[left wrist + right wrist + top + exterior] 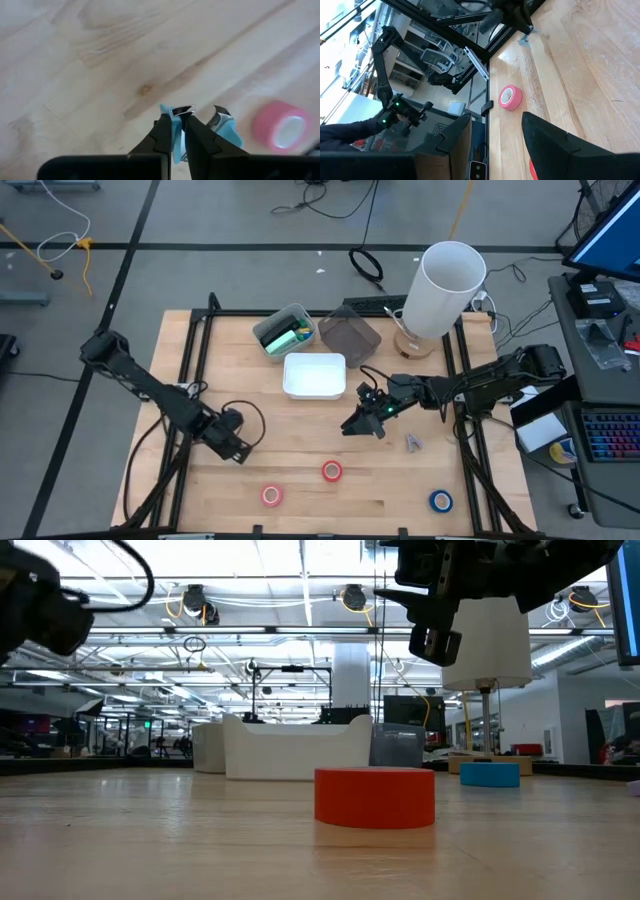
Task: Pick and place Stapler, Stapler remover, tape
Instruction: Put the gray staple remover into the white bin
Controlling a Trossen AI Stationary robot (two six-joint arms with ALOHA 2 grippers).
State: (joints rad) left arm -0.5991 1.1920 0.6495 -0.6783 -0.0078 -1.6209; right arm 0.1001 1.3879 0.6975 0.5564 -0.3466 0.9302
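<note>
My left gripper (178,120) is shut on a light-blue stapler remover (226,134) with metal claws, low over the table's left part (238,445). My right gripper (495,137) hangs open over the table's middle (360,423), holding nothing. Three tape rolls lie flat near the front edge: pink (271,495), red (332,471) and blue (441,501). Whether the green and yellow thing (285,338) lying in the grey bin is the stapler, I cannot tell. My left gripper pinches one light-blue plastic side of the stapler remover (174,131) between its two fingers. The fingers come from above, pointing steeply down. The metal claws (183,109) stick out past the fingertips, and the other blue side (227,135) stands free beside one finger. The remover looks just clear of the tabletop.
A white tray (314,375), a grey bin (283,330) and a dark see-through box (350,332) stand at the back middle. A tall white cylinder (445,285) on a round base is at the back right. A small grey metal thing (412,442) lies below my right gripper.
</note>
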